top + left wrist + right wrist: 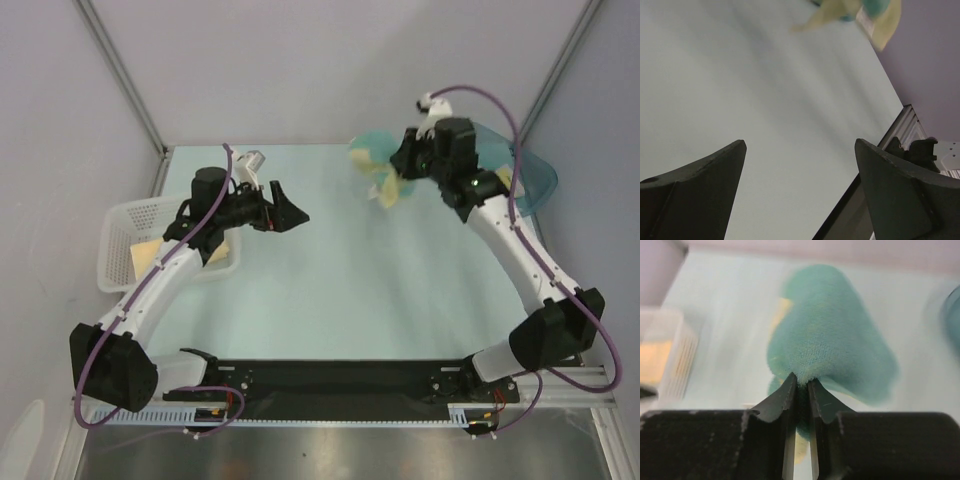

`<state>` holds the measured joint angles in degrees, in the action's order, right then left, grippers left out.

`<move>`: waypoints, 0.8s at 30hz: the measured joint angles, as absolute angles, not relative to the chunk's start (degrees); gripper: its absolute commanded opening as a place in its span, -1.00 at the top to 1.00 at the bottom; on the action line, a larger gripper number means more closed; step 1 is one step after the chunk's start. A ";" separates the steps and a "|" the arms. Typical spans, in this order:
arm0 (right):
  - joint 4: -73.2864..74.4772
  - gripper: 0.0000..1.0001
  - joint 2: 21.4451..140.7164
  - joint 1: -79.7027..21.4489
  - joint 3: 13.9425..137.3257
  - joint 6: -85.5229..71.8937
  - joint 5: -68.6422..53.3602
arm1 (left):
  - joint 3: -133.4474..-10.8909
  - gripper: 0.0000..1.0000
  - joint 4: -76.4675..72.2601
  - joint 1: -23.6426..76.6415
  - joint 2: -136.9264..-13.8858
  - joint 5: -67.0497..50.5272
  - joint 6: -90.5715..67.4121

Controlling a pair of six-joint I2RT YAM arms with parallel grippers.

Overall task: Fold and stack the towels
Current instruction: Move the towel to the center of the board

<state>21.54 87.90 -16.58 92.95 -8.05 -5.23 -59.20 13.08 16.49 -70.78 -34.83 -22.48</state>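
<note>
Right gripper [800,383] pinched one teal-and-pale-yellow soft towel [832,340], dangling above pale surface [340,285]. Left gripper [291,214] gaped wide, empty. One white mesh basket [118,226] held one yellow towel [150,254].

Item, my left arm [150,285]: white link shells, black joint housings, purple cable [229,165] running alongside.
Item, my right arm [525,255]: same finish, small green light [472,183] at its wrist's 5 o'clock.
My left gripper [800,144]: two matte black wedge fingers [700,185].
My base rail [330,380]: black, red wiring [236,398].
</note>
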 measured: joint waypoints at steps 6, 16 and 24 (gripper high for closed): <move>21.02 0.46 80.51 -25.67 67.40 -13.74 -5.08 | -59.18 -0.86 13.93 16.49 -70.78 -35.79 -22.46; 24.56 0.02 80.88 -30.00 50.15 -19.97 -6.39 | -58.89 -0.78 21.43 20.95 -70.72 -26.70 -18.26; 25.06 -0.25 75.66 -29.54 48.53 -24.43 -0.69 | -58.89 -0.69 24.77 29.39 -72.64 -20.80 -16.93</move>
<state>25.06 75.66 -29.54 48.53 -24.43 -0.69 -58.89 24.77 29.39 -72.64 -20.80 -16.93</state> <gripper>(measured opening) 0.619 0.852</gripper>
